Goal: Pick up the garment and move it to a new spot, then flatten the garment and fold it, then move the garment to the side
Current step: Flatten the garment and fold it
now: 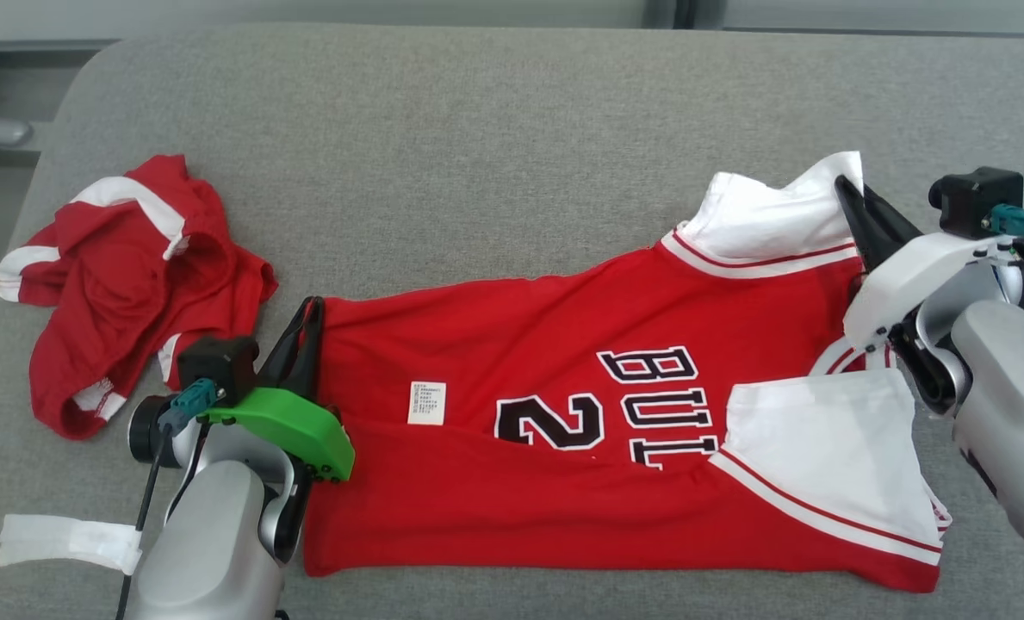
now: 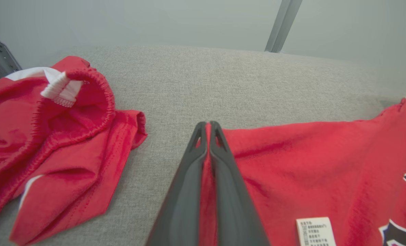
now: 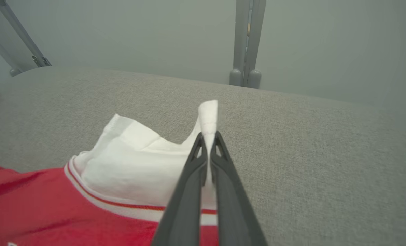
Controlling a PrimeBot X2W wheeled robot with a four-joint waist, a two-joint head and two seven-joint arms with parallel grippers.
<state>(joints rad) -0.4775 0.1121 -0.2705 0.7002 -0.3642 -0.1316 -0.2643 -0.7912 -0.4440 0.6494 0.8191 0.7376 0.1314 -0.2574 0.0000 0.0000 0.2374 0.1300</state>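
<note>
Jersey point(image 1: 563, 344) lies flattened; left hand point(image 1: 312, 305) pinches its hem point(image 1: 339, 320), right hand point(image 1: 845, 184) pinches its white sleeve point(image 1: 770, 220); lift both together, cloth taut, for a straight fold.

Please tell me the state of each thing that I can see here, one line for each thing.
jersey: spread out on the grey cushion, near part folded over, held at both ends.
shorts: crumpled, lying apart at the left, untouched.
left hand: shut on the jersey's hem corner.
right hand: shut on the jersey's white sleeve.
</note>
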